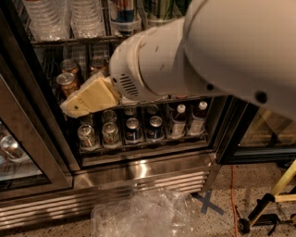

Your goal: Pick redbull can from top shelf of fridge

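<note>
The redbull can (125,8), blue and silver with a red mark, stands in a clear tray on the top shelf (69,41) of the fridge (138,178), at the upper edge of the camera view; its top is cut off. My gripper (74,107), cream-coloured, points down-left in front of the middle rack, well below and left of the can and holding nothing that shows. My white arm (208,55) covers the right part of the top and middle racks.
Clear water bottles (46,18) fill the top shelf left of the can. Brown cans (67,81) stand on the middle rack beside the gripper. Cans (133,129) and bottles (178,120) fill the lower rack. Crumpled plastic (138,215) lies on the floor; a yellow stand (277,194) is at the right.
</note>
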Controlling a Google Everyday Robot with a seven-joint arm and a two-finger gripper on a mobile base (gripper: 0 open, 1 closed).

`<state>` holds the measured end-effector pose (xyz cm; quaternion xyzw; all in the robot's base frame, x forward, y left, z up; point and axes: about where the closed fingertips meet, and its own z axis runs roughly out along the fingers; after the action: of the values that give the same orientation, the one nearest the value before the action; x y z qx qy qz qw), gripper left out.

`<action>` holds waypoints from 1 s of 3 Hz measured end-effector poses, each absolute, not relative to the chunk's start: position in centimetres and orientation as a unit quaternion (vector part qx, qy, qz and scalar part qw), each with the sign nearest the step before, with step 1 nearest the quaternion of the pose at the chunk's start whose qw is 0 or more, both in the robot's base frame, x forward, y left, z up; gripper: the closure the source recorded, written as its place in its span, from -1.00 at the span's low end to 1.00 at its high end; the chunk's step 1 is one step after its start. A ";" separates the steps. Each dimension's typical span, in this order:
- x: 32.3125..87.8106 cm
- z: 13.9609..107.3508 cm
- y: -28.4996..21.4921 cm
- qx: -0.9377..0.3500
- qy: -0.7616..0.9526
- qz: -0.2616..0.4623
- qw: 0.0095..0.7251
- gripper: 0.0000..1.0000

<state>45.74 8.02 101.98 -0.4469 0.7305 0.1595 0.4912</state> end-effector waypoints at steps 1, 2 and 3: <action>46.2 103.5 8.6 -0.426 0.721 0.160 0.523 -1.00; 45.7 104.4 9.0 -0.430 0.716 0.158 0.528 -1.00; 46.4 104.5 9.6 -0.408 0.714 0.169 0.544 -1.00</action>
<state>46.45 9.64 104.46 -0.4082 0.7136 0.1693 0.5436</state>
